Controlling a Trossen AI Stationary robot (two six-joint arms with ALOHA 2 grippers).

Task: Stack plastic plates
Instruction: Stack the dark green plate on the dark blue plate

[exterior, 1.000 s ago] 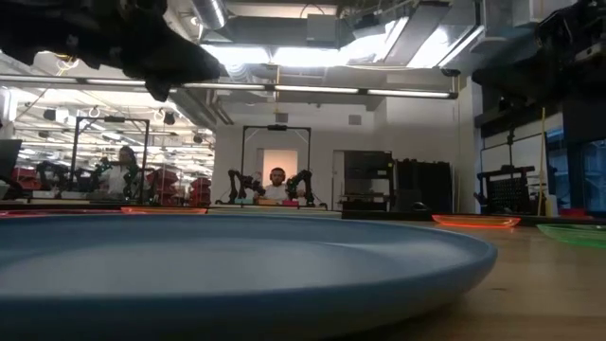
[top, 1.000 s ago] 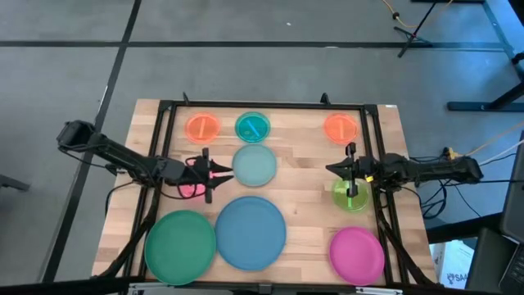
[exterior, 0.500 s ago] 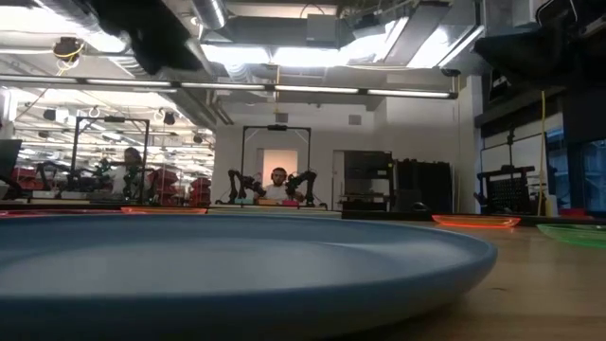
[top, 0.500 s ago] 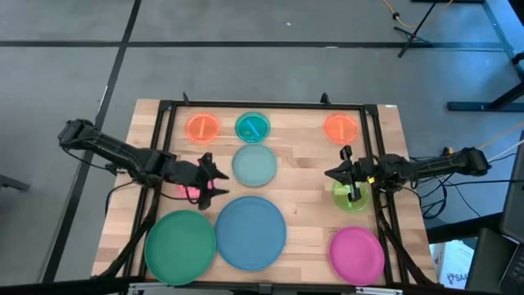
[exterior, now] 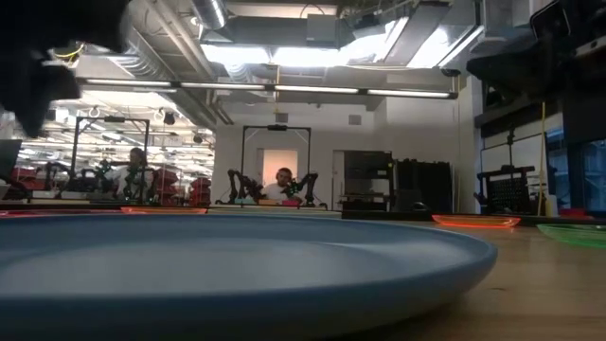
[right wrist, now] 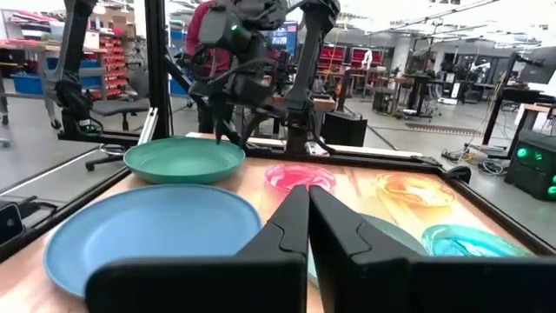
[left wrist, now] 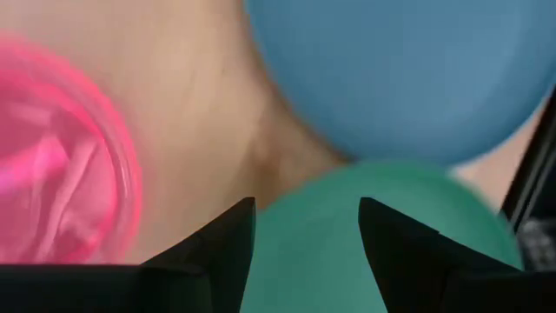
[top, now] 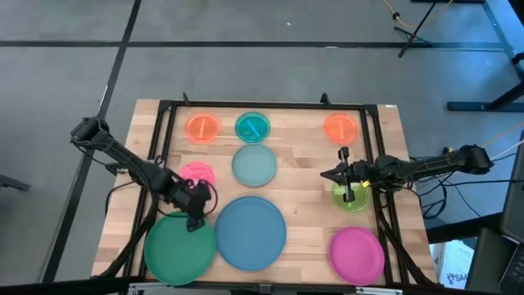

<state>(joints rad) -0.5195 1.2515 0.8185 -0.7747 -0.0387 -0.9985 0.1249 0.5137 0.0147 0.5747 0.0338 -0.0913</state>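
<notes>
All plates lie flat and apart on the wooden table. The large green plate (top: 176, 250) and large blue plate (top: 250, 232) sit near the near edge, the magenta plate (top: 357, 254) at near right. The pale teal plate (top: 255, 165) is mid-table and the small pink plate (top: 196, 174) is left of it. My left gripper (top: 196, 221) is open and points down over the green plate's far rim (left wrist: 304, 226), above the table, between pink plate (left wrist: 61, 165) and blue plate (left wrist: 408, 69). My right gripper (top: 326, 174) is shut, level, beside the lime plate (top: 354, 198).
Two small orange plates (top: 202, 128) (top: 341, 128) and a small teal plate (top: 252, 126) line the far edge. A black frame (top: 262, 105) borders the table. Bare wood shows between the pale teal plate and my right gripper. People sit in the room beyond (exterior: 282, 180).
My left gripper has swung from over the pink plate toward the table's near edge and tipped downward, ending over the green plate's far rim. The pink plate now shows uncovered.
</notes>
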